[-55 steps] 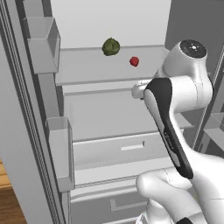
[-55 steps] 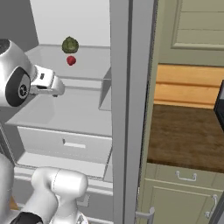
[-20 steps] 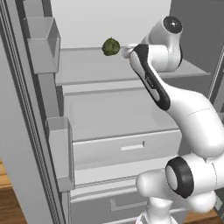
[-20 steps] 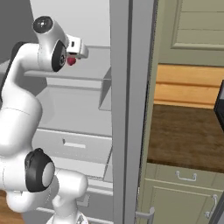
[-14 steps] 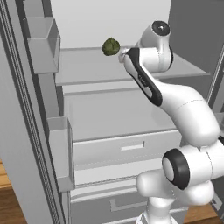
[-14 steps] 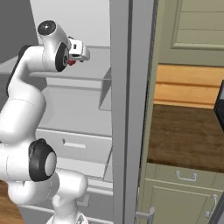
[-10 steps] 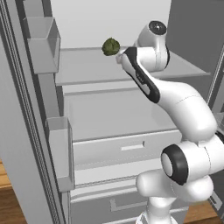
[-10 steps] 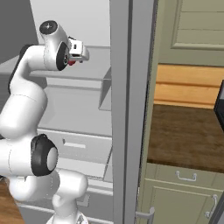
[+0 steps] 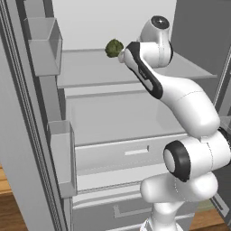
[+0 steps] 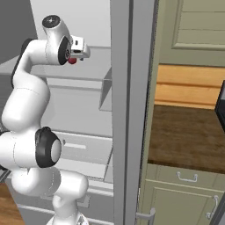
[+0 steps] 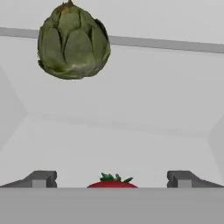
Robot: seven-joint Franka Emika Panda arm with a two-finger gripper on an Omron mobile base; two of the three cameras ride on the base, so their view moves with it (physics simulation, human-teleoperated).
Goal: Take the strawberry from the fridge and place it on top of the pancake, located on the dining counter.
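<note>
Jaws (image 11: 112, 179) stand wide apart and hold nothing; the strawberry (image 11: 112, 182) lies between the two tips at 6 o'clock in my hand view, on the fridge (image 9: 135, 117) shelf (image 9: 90, 72). I have the arm (image 9: 180, 99) reared up, elbow high, hand reaching level into the fridge. An artichoke (image 11: 72, 41) sits at 11 o'clock. My right base view catches the strawberry's red under the hand, plus the dark desk (image 10: 184, 136) at 3 o'clock.
</note>
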